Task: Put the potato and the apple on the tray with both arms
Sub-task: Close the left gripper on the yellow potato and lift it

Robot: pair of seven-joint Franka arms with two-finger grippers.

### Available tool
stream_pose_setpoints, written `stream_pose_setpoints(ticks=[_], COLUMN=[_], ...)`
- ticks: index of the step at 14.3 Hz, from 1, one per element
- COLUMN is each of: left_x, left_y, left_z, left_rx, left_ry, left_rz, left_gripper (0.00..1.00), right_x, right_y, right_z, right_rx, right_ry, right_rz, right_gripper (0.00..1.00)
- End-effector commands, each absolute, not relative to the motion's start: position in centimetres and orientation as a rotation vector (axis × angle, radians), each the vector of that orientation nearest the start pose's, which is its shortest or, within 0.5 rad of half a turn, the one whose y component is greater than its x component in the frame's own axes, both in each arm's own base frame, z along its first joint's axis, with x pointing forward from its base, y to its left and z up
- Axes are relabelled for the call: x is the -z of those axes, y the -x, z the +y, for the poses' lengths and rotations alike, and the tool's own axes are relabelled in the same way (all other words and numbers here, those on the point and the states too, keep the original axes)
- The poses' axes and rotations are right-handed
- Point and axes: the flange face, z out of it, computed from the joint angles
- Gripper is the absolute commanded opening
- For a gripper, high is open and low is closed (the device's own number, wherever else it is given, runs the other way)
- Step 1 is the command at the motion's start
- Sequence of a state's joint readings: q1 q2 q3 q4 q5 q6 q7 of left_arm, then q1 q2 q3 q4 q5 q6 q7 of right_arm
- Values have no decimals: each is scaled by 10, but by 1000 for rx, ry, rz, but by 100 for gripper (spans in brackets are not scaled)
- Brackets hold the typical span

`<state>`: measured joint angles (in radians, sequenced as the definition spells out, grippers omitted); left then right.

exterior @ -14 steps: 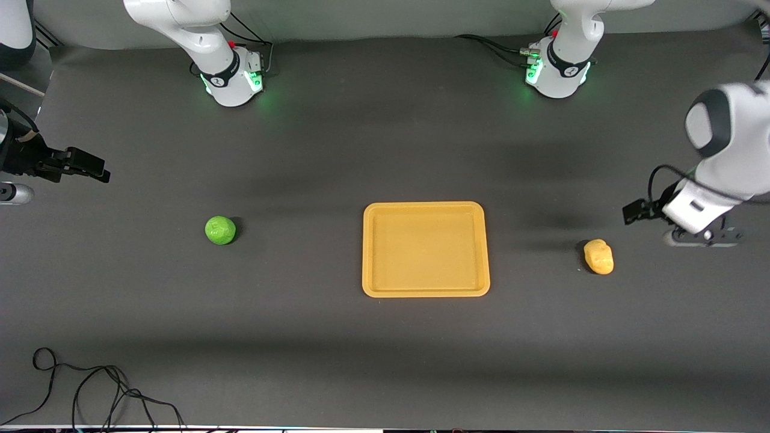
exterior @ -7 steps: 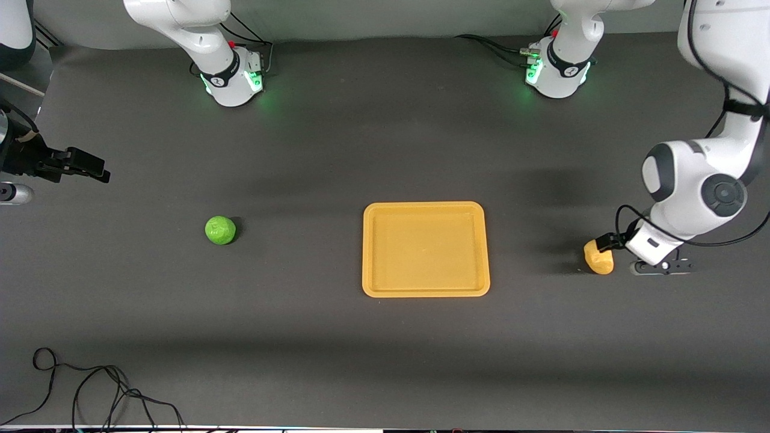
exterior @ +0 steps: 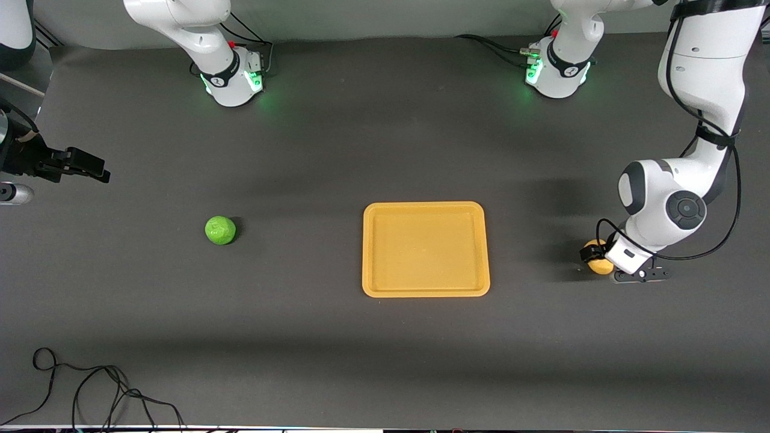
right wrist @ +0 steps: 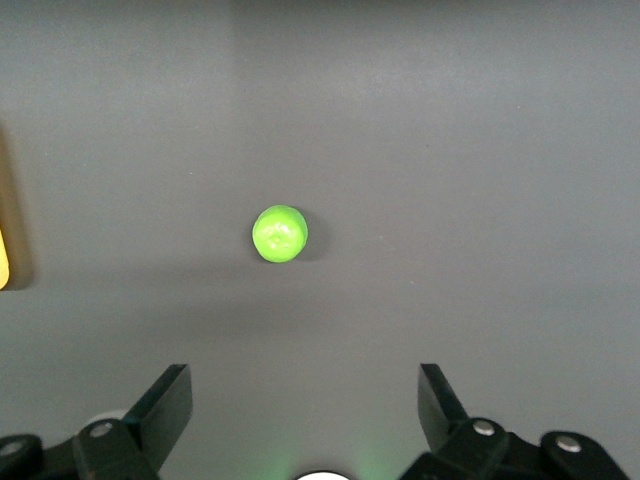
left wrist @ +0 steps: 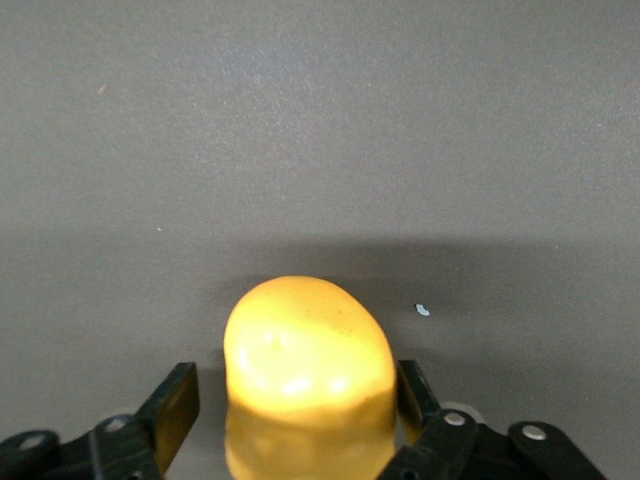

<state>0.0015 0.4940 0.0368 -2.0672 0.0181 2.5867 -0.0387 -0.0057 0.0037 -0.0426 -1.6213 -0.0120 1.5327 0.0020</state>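
Note:
The yellow-tan potato [exterior: 598, 267] lies on the dark table toward the left arm's end, beside the orange-yellow tray [exterior: 368, 249]. My left gripper [exterior: 592, 255] is down over it, open. In the left wrist view the potato [left wrist: 305, 340] sits between the fingers [left wrist: 178, 400]: one is at its side, and a small gap shows at the other. The green apple [exterior: 221, 230] rests toward the right arm's end. My right gripper [exterior: 90, 168] hangs high and open, with nothing in it. The right wrist view shows the apple [right wrist: 280, 234] well below the right gripper [right wrist: 305, 385].
A loose black cable [exterior: 90, 388] lies at the table's near corner toward the right arm's end. Both green-lit arm bases [exterior: 231, 81] stand along the table edge farthest from the front camera. A sliver of the tray [right wrist: 3, 262] shows in the right wrist view.
My left arm has swung in and come down onto the potato, and its fingers have narrowed around it. The right arm, apple and tray have not moved.

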Motion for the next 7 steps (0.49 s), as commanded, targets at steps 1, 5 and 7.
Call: stream_pose_setpoints(ticks=[1, 5, 7], left_x=[-194, -235, -273], left_y=[-595, -602, -607], left_z=[16, 11, 3], left_rx=[44, 102, 73], left_ry=[3112, 3117, 3122], left_rz=[-107, -105, -115], left_gripper=[71, 55, 48], right_x=[-600, -600, -600], right_y=[-551, -551, -551], right_z=[-27, -27, -27], right_rx=[-137, -137, -137], right_ry=[3139, 3139, 3139], right_rz=[67, 67, 67], right_gripper=[100, 100, 100])
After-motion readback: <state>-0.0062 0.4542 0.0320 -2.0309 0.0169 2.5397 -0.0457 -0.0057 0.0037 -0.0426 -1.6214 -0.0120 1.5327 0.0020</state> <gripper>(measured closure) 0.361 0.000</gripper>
